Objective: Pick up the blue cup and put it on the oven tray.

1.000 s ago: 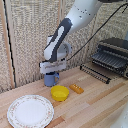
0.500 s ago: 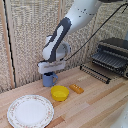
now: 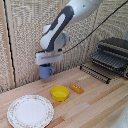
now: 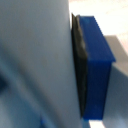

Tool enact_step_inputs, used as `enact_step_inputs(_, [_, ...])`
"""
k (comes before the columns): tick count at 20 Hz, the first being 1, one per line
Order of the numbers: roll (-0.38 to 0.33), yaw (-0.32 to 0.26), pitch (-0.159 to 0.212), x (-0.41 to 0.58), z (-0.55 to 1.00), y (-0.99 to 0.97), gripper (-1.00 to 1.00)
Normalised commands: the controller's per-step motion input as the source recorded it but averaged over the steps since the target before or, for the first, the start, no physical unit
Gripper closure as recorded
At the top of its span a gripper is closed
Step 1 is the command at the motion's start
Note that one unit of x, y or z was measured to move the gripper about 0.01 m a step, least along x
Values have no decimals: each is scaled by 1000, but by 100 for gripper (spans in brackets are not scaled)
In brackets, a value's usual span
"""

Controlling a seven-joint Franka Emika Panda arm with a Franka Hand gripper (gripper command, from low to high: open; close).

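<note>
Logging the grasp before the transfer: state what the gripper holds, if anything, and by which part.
The gripper holds the blue cup from above, by its upper rim or wall; the cup looks lifted clear of the table. The exact contact point is hidden.

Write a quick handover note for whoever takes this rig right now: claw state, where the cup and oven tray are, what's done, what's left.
Claw: shut on the blue cup, which looks lifted off the wooden table, behind the yellow bowl and toward the exterior view's left.
Oven tray: sticking out of the toaster oven at the exterior view's right, nothing on it.
Done: cup grasped and raised.
Left: carry the cup across to the tray, set it down, release.
</note>
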Motion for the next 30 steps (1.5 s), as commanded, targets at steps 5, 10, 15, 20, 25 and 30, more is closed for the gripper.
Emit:
enact_step_inputs(5, [-1, -212, 129, 57, 797, -478, 100])
enact_step_inputs(10, [0, -277, 133, 6, 640, -409, 100])
enact_step_inputs(15, [0, -256, 171, 77, 682, -466, 100])
enact_step_inputs(20, [-52, -215, 200, 206, 590, -511, 100])
enact_step_inputs(25, [-186, -119, 126, 247, 341, -614, 100])
enact_step_inputs(30, [-335, -64, 22, 178, 26, -574, 100])
